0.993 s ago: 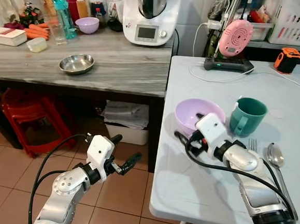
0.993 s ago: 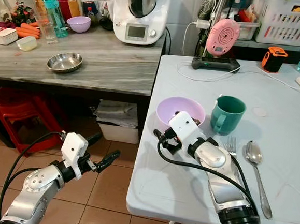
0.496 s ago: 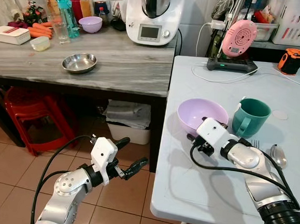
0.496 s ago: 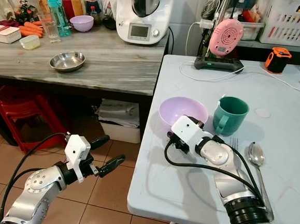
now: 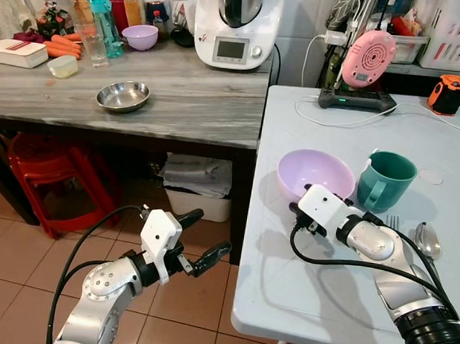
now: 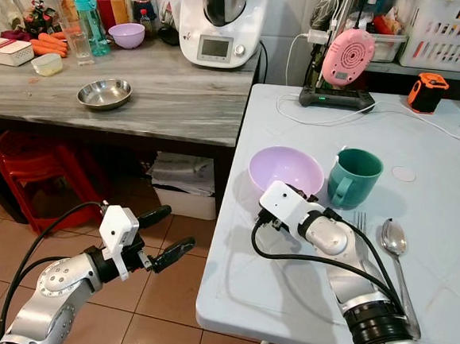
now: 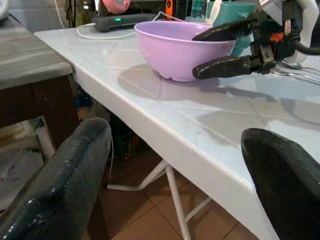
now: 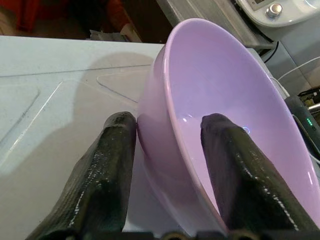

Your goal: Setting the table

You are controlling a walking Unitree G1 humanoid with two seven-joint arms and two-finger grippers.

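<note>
A pale purple bowl (image 5: 316, 169) stands near the left edge of the white table (image 5: 316, 298), beside a teal mug (image 5: 387, 178). A fork (image 5: 389, 223) and a spoon (image 5: 425, 239) lie to the mug's right front. My right gripper (image 8: 170, 122) straddles the bowl's near rim, one finger inside and one pressed against the outer wall, still open around the rim. My left gripper (image 5: 205, 235) hangs open and empty over the tiled floor, left of the table and slightly higher than its top. The left wrist view looks across at the bowl (image 7: 180, 47) and the right gripper (image 7: 197, 55).
A grey counter (image 5: 188, 97) at the left holds a steel bowl (image 5: 123, 96), a small purple bowl (image 5: 140, 36), bottles and a kitchen machine (image 5: 238, 21). Under it stands a red stool (image 5: 42, 173). A pink fan (image 5: 368, 59) and cables sit at the table's far side.
The camera has shifted a little. My right gripper has settled closer onto the bowl's rim. The left arm has drifted slightly right, still open.
</note>
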